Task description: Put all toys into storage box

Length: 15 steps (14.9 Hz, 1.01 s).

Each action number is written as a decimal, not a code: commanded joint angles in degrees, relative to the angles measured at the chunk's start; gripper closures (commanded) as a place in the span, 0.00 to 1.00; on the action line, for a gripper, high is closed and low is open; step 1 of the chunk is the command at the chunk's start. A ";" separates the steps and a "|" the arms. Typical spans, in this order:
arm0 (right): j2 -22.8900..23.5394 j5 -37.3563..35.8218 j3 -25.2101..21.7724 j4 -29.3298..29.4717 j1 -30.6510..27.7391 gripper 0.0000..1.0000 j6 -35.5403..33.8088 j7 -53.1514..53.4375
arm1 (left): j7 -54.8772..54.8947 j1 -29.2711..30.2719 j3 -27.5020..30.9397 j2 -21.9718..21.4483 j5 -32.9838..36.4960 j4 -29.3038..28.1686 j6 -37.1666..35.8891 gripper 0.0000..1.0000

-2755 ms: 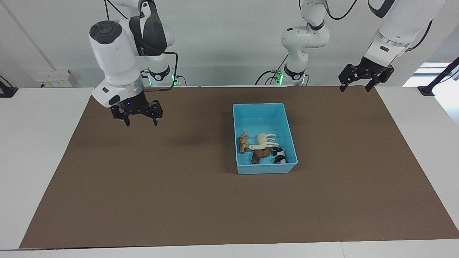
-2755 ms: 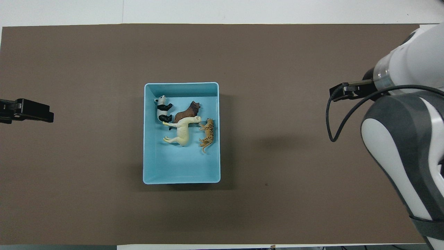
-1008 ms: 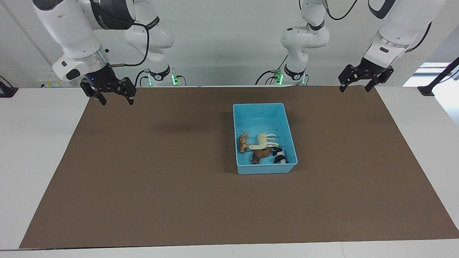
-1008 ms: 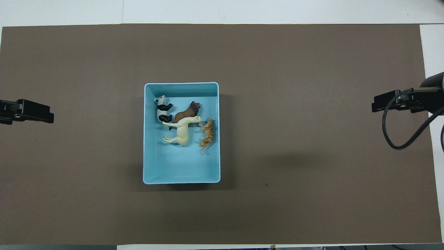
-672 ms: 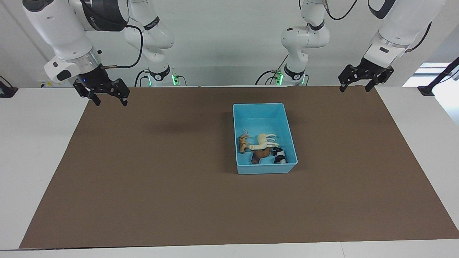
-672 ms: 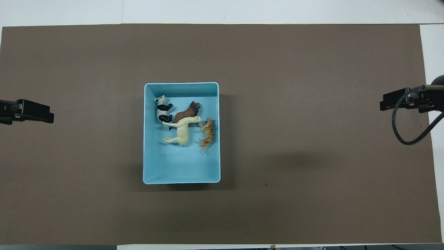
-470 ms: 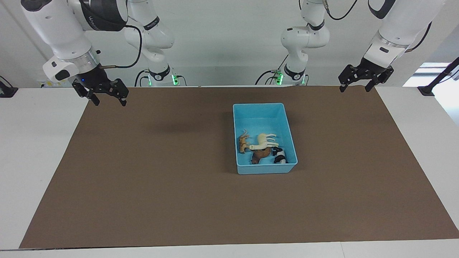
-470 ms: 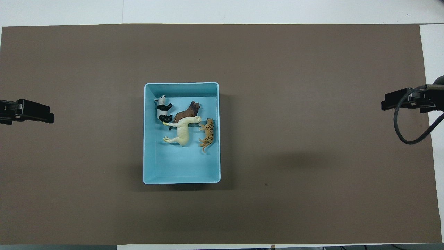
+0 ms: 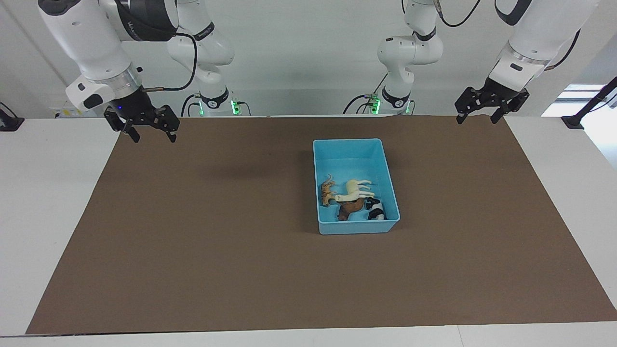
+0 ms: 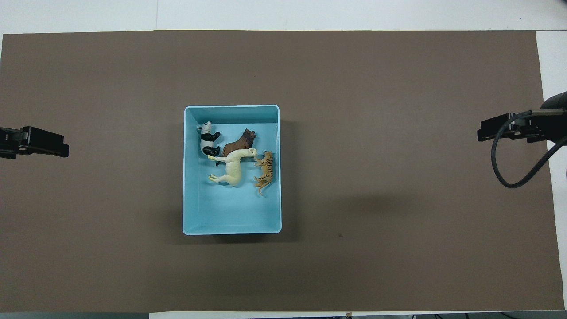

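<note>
In the facing view the task looks finished, as far as can be judged: the storage box [image 9: 355, 185] stands a little to the right of the frame centre on the brown mat [image 9: 217, 241] of the worktop [image 9: 43, 193], and all four toys lie inside it, in the lower half of the box, close to each other. They are the horse [image 9: 356, 189], the tiger [image 9: 328, 192], the lion [image 9: 350, 208] and the panda [image 9: 376, 209]. No toy is seen outside on the mat. The right hand [image 9: 150, 130] hangs in the upper left of the frame over the mat corner, its fingers spread and holding nothing. The left hand [image 9: 477, 112] waits in the upper right, also spread and without any load. In the overhead view the storage box [image 10: 232, 226] is a little to the left of the centre. The panda [image 10: 207, 138], lion [image 10: 239, 143], horse [image 10: 231, 167] and tiger [image 10: 265, 171] fill its upper half, and the lower half is bare. The left hand [image 10: 33, 141] shows at the left edge and the right hand [image 10: 509, 127] at the right edge.
</note>
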 commanded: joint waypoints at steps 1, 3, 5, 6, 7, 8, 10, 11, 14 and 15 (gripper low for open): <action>0.37 0.06 -7.97 0.08 6.42 0.00 0.93 -1.33 | 0.38 -0.26 0.24 -0.85 0.48 -0.87 -0.38 0.00; 0.29 0.06 -8.45 0.08 6.01 0.00 0.84 -1.42 | 0.38 -0.26 0.32 -0.85 0.48 -0.96 -0.30 0.00; 0.20 0.24 -8.19 -0.01 4.52 0.00 0.67 -1.77 | 0.29 -0.26 0.32 -0.85 0.48 -0.87 -0.30 0.00; 0.20 0.24 -8.18 -0.01 4.51 0.00 0.66 -2.47 | 0.29 -0.26 0.32 -0.85 0.48 -0.96 -0.38 0.00; 0.29 0.24 -8.18 -0.01 4.34 0.00 0.32 -2.65 | 0.29 -0.26 0.32 -0.85 0.48 -0.96 -0.38 0.00; 0.29 0.24 -8.18 -0.09 4.43 0.00 0.23 -2.65 | 0.37 -0.26 0.24 -0.85 0.48 -0.96 -0.30 0.00; 0.02 0.24 -8.27 -0.97 4.69 0.00 -0.30 -2.74 | 0.29 -0.26 0.32 -0.85 0.48 -0.96 -0.38 0.00; 0.02 0.07 -8.27 -0.97 4.60 0.00 -0.65 -2.74 | 0.37 -0.26 0.32 -0.85 0.48 -0.96 -0.30 0.00; 0.02 -2.12 -8.27 -1.23 4.51 0.00 0.14 -6.15 | 0.29 -0.26 0.24 -0.85 0.48 -0.96 -0.38 0.00; -0.06 -2.48 -8.27 -1.50 4.86 0.00 0.14 -6.69 | 0.29 -0.26 0.24 -0.85 0.48 -0.96 -0.38 0.00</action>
